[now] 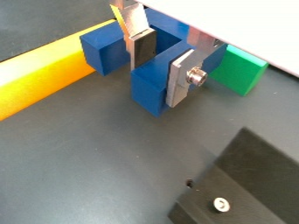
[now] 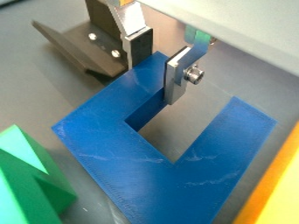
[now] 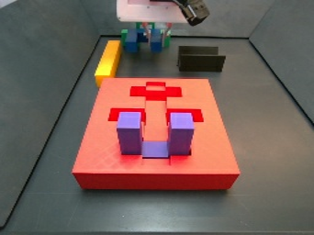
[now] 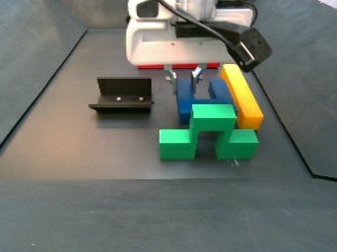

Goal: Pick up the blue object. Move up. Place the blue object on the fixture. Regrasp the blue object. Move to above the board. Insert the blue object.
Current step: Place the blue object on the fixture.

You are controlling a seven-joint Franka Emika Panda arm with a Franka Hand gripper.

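The blue block (image 2: 176, 166) is held up off the desk (image 1: 93, 166) at the far end, just beside the yellow bar (image 1: 41, 74) and touching or nearly touching the green blocks (image 4: 204, 133). In both wrist views the hand (image 2: 158, 63) is low over it, one prong between its fingers (image 1: 179, 77). The jaws look narrow, the pads at the prong's two faces; they already press it.

The step in hand seems to be the move up. To do it well, the pads should sit square and deep on the prong and lift straight up so the block clears the bar and the green blocks without dragging them. The fixture (image 4: 121, 96) stands apart on the desk, free to receive it. The board (image 3: 157, 138) lies nearer.
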